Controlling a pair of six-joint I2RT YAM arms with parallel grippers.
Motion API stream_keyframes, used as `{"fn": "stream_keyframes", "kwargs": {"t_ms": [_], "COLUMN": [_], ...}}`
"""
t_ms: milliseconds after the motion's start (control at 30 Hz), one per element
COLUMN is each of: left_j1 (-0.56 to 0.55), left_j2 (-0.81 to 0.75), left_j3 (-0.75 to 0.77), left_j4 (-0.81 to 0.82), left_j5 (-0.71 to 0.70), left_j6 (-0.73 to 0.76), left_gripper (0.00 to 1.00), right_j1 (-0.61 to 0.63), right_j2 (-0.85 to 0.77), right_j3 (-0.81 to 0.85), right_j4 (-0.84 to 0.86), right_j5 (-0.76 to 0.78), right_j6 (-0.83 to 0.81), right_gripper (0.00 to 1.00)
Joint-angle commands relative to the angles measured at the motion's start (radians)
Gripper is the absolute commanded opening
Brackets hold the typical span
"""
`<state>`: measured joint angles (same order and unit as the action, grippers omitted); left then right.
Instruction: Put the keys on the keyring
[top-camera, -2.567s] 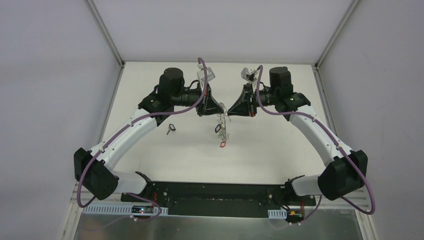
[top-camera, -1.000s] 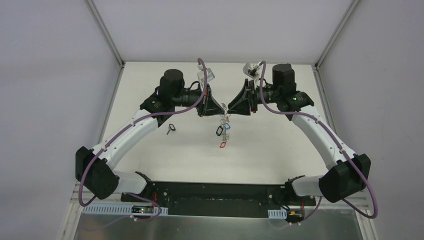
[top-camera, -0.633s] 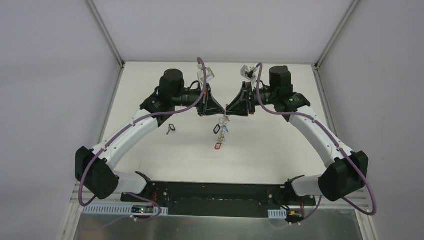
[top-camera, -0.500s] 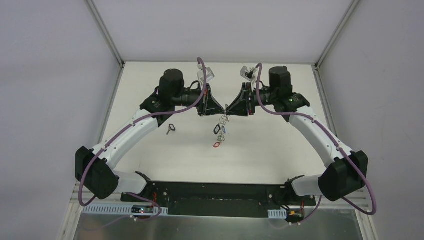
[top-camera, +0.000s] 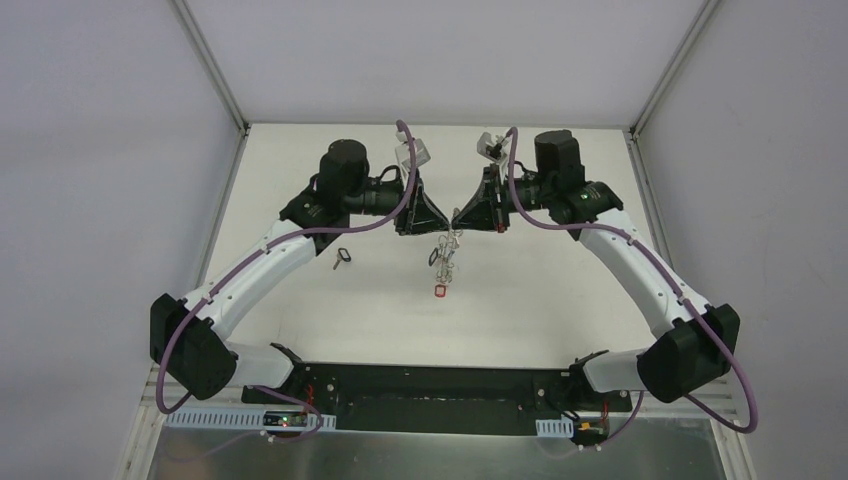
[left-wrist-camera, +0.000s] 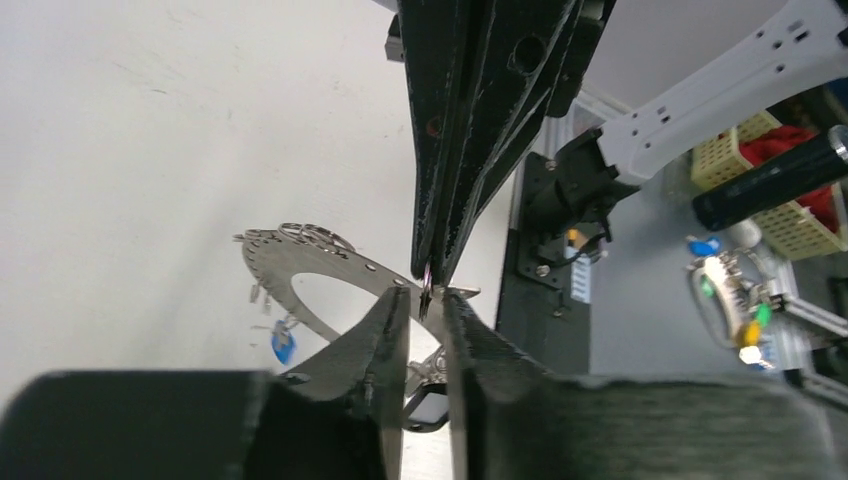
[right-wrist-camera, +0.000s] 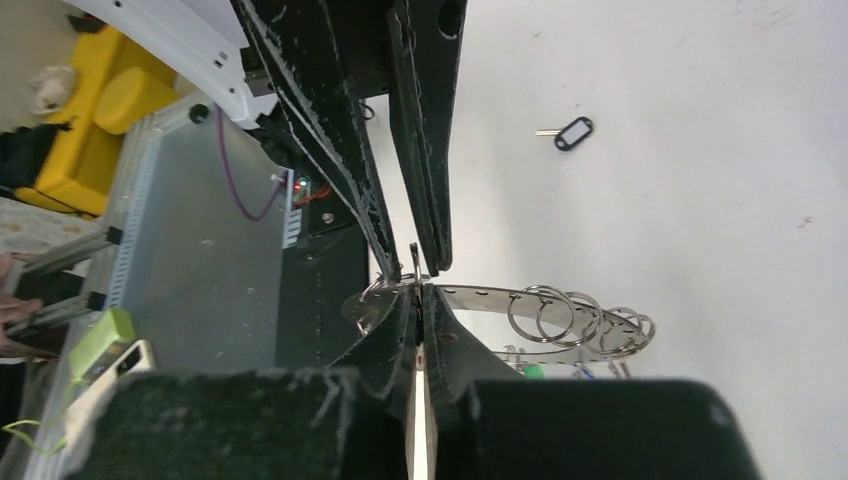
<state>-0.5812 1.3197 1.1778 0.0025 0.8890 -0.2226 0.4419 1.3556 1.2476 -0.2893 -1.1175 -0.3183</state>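
The right gripper (right-wrist-camera: 418, 305) is pressing its fingers together on the keyring (right-wrist-camera: 500, 300), which shows here as a flat curved metal band pierced with holes and is hanging in the air over the middle of the bench (top-camera: 560, 290), somewhat toward the far edge. The left gripper (left-wrist-camera: 424, 300) is facing it tip to tip with its fingers slightly spread. A thin metal sliver is standing in the gap, and they do not look to be clamping it. The strung keys (top-camera: 443, 262) are dangling below the meeting point, with a red tag lowest. One loose key (top-camera: 342, 257) with a black tag is lying on the bench toward the left edge, well apart from both grippers. Its long axis is slanting from the tag toward the near-left corner. The left arm is the nearer, and its gripper is the free one, but it is staying up at the keyring. The top view is showing how the loose key lies relative to both arms. The right wrist view is showing the pinch on the band and the small split rings (right-wrist-camera: 545, 312) threaded beside it. Both wrist views are showing the gap between the left fingers.
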Motion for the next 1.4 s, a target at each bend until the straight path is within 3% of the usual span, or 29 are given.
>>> {"fn": "stream_keyframes", "kwargs": {"t_ms": [0, 200, 400, 600, 1100, 1367], "left_j1": [0.004, 0.006, 0.004, 0.0, -0.01, -0.012], "left_j2": [-0.053, -0.054, -0.035, -0.016, 0.032, 0.021], "left_j3": [0.032, 0.076, 0.05, 0.01, 0.001, -0.019], "left_j4": [-0.046, -0.097, -0.032, 0.029, 0.033, 0.028], "left_j5": [-0.008, 0.0, 0.049, 0.081, 0.135, 0.151], "left_j6": [0.149, 0.237, 0.226, 0.187, 0.213, 0.244], "left_gripper": [0.25, 0.52, 0.57, 0.53, 0.25, 0.19], "right_j1": [0.036, 0.129, 0.168, 0.179, 0.183, 0.172], "right_j2": [-0.01, 0.014, 0.016, 0.032, 0.041, 0.043], "right_j3": [0.132, 0.232, 0.255, 0.286, 0.294, 0.294], "right_j4": [-0.2, -0.415, -0.457, -0.475, -0.465, -0.452], "right_j5": [0.126, 0.335, 0.425, 0.438, 0.412, 0.393], "right_j6": [-0.194, -0.317, -0.345, -0.346, -0.323, -0.304], "right_gripper": [0.0, 0.0, 0.0, 0.0, 0.0, 0.0]}}
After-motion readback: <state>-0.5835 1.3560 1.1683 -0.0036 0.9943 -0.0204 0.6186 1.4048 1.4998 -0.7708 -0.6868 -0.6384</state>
